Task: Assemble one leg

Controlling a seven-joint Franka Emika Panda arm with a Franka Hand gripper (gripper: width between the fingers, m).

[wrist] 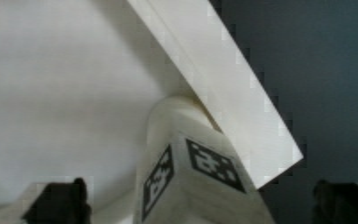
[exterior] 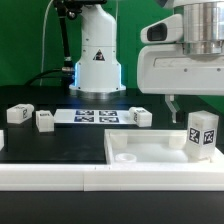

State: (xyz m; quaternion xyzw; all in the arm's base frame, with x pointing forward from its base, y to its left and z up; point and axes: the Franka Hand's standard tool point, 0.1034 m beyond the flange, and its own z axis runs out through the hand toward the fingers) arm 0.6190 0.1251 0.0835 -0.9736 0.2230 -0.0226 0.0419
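Observation:
The leg [exterior: 203, 133] is a small white post with black-and-white tags. It stands upright at the right corner of the large white panel [exterior: 150, 150]. My gripper [exterior: 197, 104] hangs just above it, jaws open, with one dark finger [exterior: 170, 103] visible. In the wrist view the leg [wrist: 194, 165] rises between my two dark fingertips [wrist: 60, 202], with a gap on each side. The gripper [wrist: 201, 204] touches nothing. The panel [wrist: 51, 90] and its raised edge fill the area behind the leg.
Three more loose legs lie on the dark table: two at the exterior view's left [exterior: 18, 115] [exterior: 45, 120] and one near the middle [exterior: 140, 116]. The marker board [exterior: 95, 117] lies between them. The robot base [exterior: 97, 60] stands at the back.

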